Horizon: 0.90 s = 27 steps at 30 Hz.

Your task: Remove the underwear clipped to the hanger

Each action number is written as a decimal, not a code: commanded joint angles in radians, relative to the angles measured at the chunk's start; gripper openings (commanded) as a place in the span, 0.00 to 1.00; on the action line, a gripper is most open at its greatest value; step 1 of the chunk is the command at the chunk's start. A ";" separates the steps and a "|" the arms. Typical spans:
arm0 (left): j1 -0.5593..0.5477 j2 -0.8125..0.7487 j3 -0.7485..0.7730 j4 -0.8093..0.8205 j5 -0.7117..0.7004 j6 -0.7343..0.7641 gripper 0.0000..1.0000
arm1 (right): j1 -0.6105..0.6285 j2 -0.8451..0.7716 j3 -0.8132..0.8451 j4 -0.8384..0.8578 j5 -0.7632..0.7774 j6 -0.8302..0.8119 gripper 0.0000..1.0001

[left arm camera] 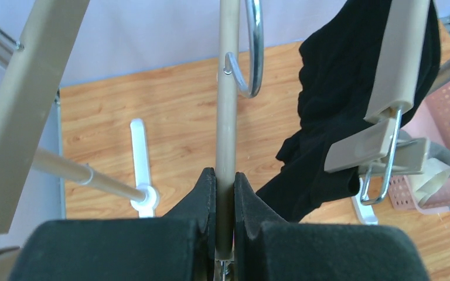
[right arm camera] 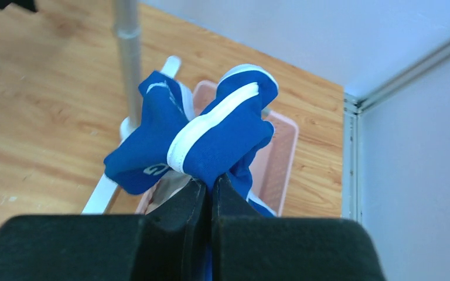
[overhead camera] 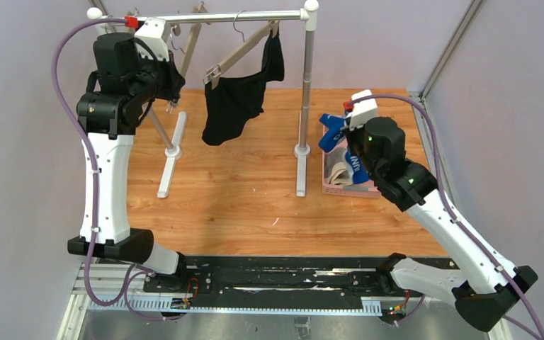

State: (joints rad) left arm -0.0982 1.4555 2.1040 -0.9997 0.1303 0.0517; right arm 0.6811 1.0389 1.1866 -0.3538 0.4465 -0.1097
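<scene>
The black underwear (overhead camera: 234, 106) hangs from both clips of a tilted beige hanger (overhead camera: 244, 49) on the rack rail; it also shows in the left wrist view (left arm camera: 340, 105). My left gripper (overhead camera: 172, 95) is shut on the arm of a second, bare beige hanger (left arm camera: 227, 117), the bar pinched between the jaws (left arm camera: 225, 175). My right gripper (overhead camera: 341, 127) is shut on the blue underwear (right arm camera: 211, 134) and holds it above the pink basket (right arm camera: 281, 158). The grey underwear with a beige waistband (overhead camera: 340, 173) lies in the basket.
The white and silver clothes rack (overhead camera: 304, 85) stands on the wooden table, its right post (right arm camera: 129, 47) just left of the basket. A sprung hanger clip (left arm camera: 381, 140) sits beside the black cloth. Grey walls close off the back and right.
</scene>
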 commanded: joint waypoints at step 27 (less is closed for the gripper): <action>0.057 0.154 0.099 0.131 0.011 -0.035 0.19 | -0.376 0.221 -0.218 0.252 -0.342 0.117 0.00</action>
State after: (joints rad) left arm -0.0505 1.6207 2.1929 -0.8688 0.1654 0.0238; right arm 0.3210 1.2255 0.9905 -0.1280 0.1272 -0.0177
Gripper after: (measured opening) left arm 0.114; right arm 0.022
